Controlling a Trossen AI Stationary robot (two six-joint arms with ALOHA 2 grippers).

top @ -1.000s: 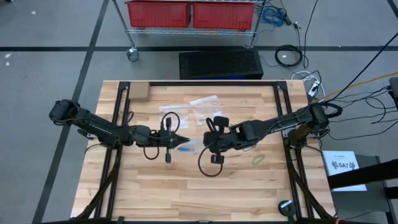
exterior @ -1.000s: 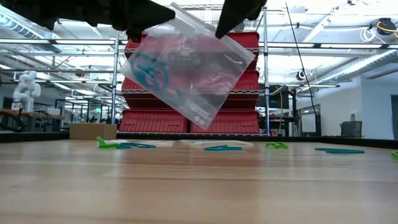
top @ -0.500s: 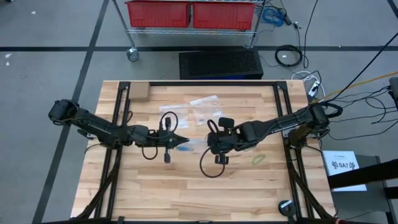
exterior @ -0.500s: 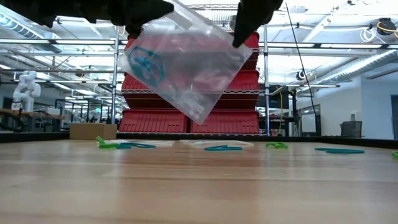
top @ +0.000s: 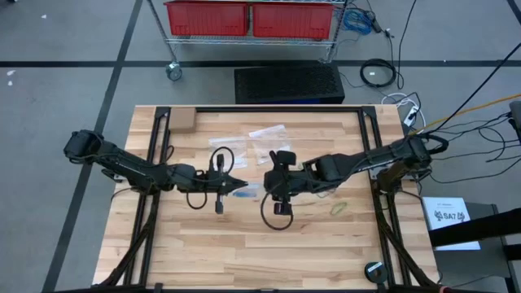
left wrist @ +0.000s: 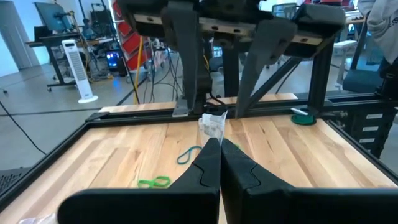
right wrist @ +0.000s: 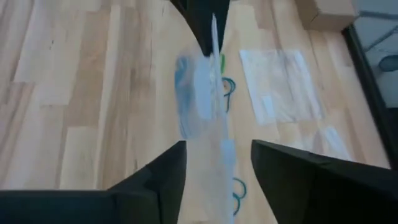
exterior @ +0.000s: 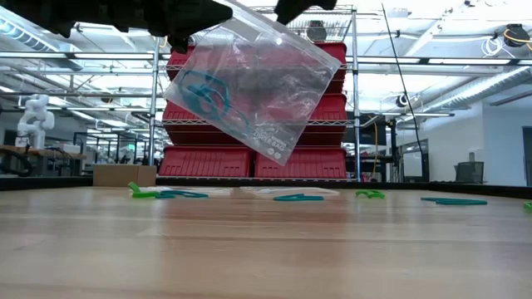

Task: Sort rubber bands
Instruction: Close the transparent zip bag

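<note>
While the left end effector pinches a clear bag holding a few rubber bands, the right end effector gapes apart; several bands remain on the surface.

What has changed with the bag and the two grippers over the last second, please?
The right gripper has opened and let go of the clear bag, which now hangs from the left gripper alone. The left gripper stayed shut on the bag's corner, and the rubber bands on the table did not move.
</note>
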